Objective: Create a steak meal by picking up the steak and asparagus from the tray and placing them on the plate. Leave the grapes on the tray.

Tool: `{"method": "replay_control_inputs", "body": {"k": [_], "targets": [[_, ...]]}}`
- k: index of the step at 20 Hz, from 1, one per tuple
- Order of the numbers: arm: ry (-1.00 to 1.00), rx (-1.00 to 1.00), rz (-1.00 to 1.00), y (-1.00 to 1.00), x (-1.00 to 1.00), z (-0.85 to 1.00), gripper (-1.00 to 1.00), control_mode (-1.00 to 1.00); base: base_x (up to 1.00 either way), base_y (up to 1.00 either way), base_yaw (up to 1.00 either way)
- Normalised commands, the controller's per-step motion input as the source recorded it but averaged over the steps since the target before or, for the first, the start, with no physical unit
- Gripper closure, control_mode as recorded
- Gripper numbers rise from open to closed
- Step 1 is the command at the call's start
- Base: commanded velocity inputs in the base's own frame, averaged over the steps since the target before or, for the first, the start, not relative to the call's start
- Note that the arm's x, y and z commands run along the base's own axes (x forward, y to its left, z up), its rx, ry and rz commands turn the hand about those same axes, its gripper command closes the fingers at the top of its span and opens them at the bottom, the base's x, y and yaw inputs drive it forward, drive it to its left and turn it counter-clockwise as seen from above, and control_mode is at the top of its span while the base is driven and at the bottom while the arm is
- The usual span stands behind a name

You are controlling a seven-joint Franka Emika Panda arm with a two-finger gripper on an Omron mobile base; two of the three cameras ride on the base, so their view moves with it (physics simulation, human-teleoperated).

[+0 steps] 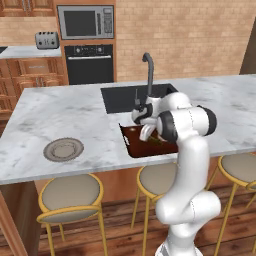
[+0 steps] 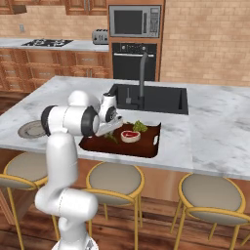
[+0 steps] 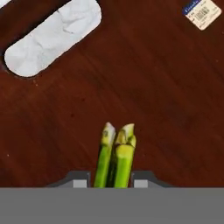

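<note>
The green asparagus lies on the dark reddish-brown tray, and my gripper is shut on it, one fingertip on each side of the stalks. In the right base view the gripper is down over the tray's left part. To its right lie the red steak with its white rim and the yellow-green grapes. The grey-beige plate sits on the marble counter, well to the left of the tray. My arm hides most of the tray's contents in the left base view.
A black sink with a tall dark faucet lies just behind the tray. Several round stools stand below the counter's front edge. The tray's handle slot shows the marble, and a small label sticks to the tray.
</note>
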Motion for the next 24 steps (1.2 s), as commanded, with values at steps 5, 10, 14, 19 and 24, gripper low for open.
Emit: {"method": "replay_control_inputs", "body": {"k": [5,10,14,19,24], "targets": [[0.00,-0.07,0.06,0.48,-0.46,0.78,1.00,-1.00,0.00,0.00,0.00],[0.00,-0.02,-0.02,0.42,-0.53,0.90,1.00,-1.00,0.00,0.00,0.00],[0.00,0.00,-0.12,0.47,-0.47,0.80,1.00,-1.00,0.00,0.00,0.00],[0.05,0.02,-0.16,0.56,-0.30,0.56,1.00,-1.00,0.00,0.00,0.00],[0.10,0.05,-0.16,0.65,-0.12,0.10,1.00,-1.00,0.00,0.00,0.00]]}}
